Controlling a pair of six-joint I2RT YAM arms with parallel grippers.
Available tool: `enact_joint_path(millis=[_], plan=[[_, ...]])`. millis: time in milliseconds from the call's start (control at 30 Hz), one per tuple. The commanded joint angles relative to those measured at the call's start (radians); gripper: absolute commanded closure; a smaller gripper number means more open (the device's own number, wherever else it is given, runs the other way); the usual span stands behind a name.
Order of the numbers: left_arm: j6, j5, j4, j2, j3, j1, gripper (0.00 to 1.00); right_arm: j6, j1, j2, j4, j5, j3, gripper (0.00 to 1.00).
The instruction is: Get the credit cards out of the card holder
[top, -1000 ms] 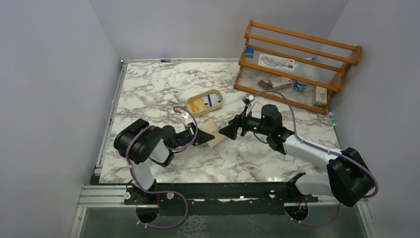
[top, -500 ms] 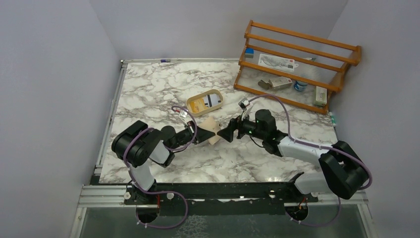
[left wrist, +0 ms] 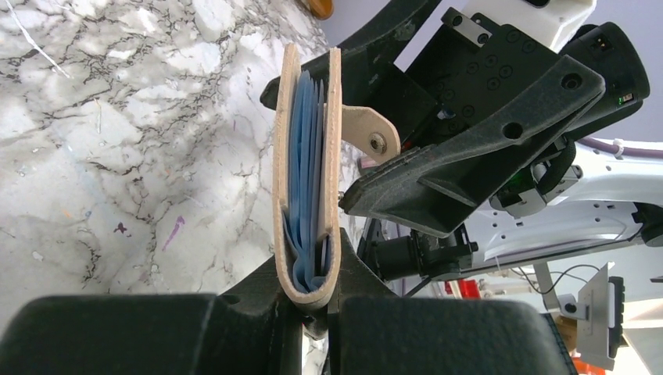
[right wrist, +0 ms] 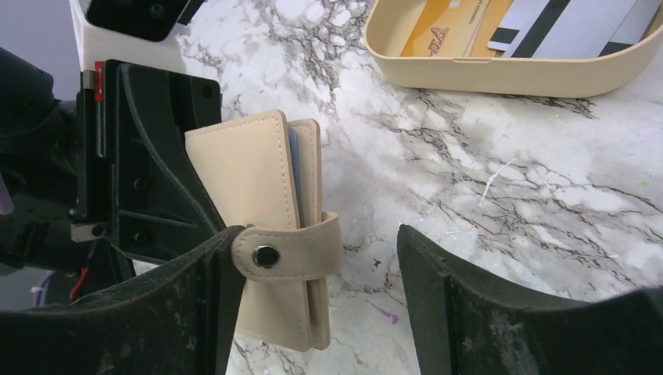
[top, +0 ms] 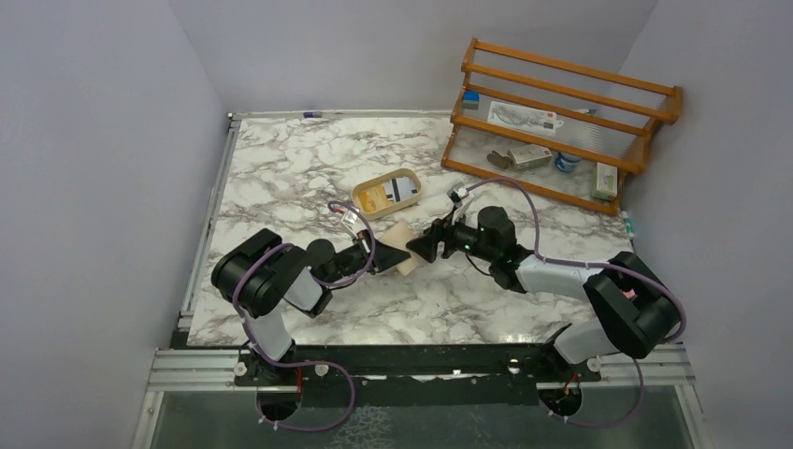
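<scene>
The tan card holder (top: 401,246) stands on edge just above the marble table. My left gripper (top: 385,258) is shut on its folded spine (left wrist: 311,293). Light blue plastic sleeves (left wrist: 306,133) sit between its two halves, and a thin blue edge shows in the right wrist view (right wrist: 293,168). The closing tab (right wrist: 291,251) with its snap sticks out sideways. My right gripper (top: 426,249) is open (right wrist: 317,244). Its jaws straddle the tab and the holder's free edge, and one finger (right wrist: 188,312) touches the tab's end.
A beige oval tray (top: 386,195) holding loose cards lies just behind the holder and shows in the right wrist view (right wrist: 500,74). A wooden rack (top: 561,112) with small items stands at the back right. The table's walls are at the left, back and right.
My right gripper has moved left up to the card holder, and its jaws now stand around the tab. My left gripper has kept its hold and barely shifted.
</scene>
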Motion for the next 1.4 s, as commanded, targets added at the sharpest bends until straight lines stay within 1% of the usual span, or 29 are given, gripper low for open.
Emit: enact_joint_path(millis=[0, 100, 200, 267, 400, 533, 633, 733, 833, 867, 933, 967, 1033, 1133, 1167, 1233, 1300, 1333, 1367], plan=[[-0.001, -0.022, 0.217, -0.028, 0.01, -0.008, 1.0, 0.02, 0.006, 0.018, 0.094, 0.027, 0.018, 0.33], [-0.001, -0.02, 0.226, -0.022, 0.006, -0.008, 1.0, 0.03, 0.006, 0.026, 0.108, 0.025, 0.018, 0.44], [-0.004, -0.015, 0.237, -0.017, 0.005, -0.008, 1.0, 0.037, 0.006, 0.029, 0.126, 0.031, 0.012, 0.51], [-0.004, -0.009, 0.244, -0.009, 0.004, -0.008, 1.0, 0.04, 0.007, 0.03, 0.13, 0.039, 0.011, 0.53], [-0.01, -0.002, 0.262, 0.012, 0.002, -0.008, 1.0, 0.042, 0.006, 0.029, 0.126, 0.056, 0.015, 0.55], [-0.009, 0.011, 0.263, 0.016, 0.006, -0.008, 1.0, 0.05, 0.006, 0.017, 0.122, 0.09, 0.008, 0.6], [-0.007, 0.013, 0.263, 0.012, 0.008, -0.008, 1.0, 0.053, 0.006, 0.0, 0.123, 0.119, -0.004, 0.68], [-0.007, 0.016, 0.263, 0.012, 0.01, -0.008, 1.0, 0.053, 0.006, -0.003, 0.121, 0.132, -0.007, 0.78], [-0.007, 0.019, 0.263, 0.011, 0.012, -0.008, 1.0, 0.052, 0.006, -0.001, 0.117, 0.133, -0.005, 0.91], [-0.008, 0.021, 0.262, 0.01, 0.013, -0.008, 1.0, 0.052, 0.007, -0.001, 0.115, 0.134, -0.005, 0.97], [-0.009, 0.026, 0.263, 0.01, 0.015, -0.008, 1.0, 0.051, 0.006, -0.002, 0.113, 0.138, -0.006, 0.99], [-0.011, 0.033, 0.262, 0.011, 0.017, -0.008, 0.98, 0.048, 0.007, -0.007, 0.112, 0.142, -0.007, 0.99], [-0.016, 0.043, 0.263, 0.014, 0.019, -0.008, 0.83, 0.04, 0.006, -0.023, 0.088, 0.157, -0.004, 0.99], [-0.018, 0.05, 0.262, 0.019, 0.015, -0.008, 0.64, 0.023, 0.006, -0.067, -0.021, 0.218, 0.022, 0.99], [-0.018, 0.05, 0.262, 0.021, 0.014, -0.008, 0.6, 0.014, 0.005, -0.083, -0.057, 0.234, 0.029, 0.99], [-0.019, 0.054, 0.262, 0.031, 0.016, -0.008, 0.57, -0.002, 0.005, -0.108, -0.113, 0.251, 0.038, 0.99], [-0.024, 0.061, 0.262, 0.047, 0.024, -0.008, 0.55, -0.012, 0.004, -0.12, -0.146, 0.248, 0.039, 0.99], [-0.026, 0.065, 0.263, 0.056, 0.03, -0.008, 0.52, -0.013, 0.005, -0.124, -0.155, 0.246, 0.033, 0.99], [-0.028, 0.07, 0.262, 0.065, 0.037, -0.008, 0.39, -0.013, 0.005, -0.127, -0.158, 0.243, 0.025, 0.99]])
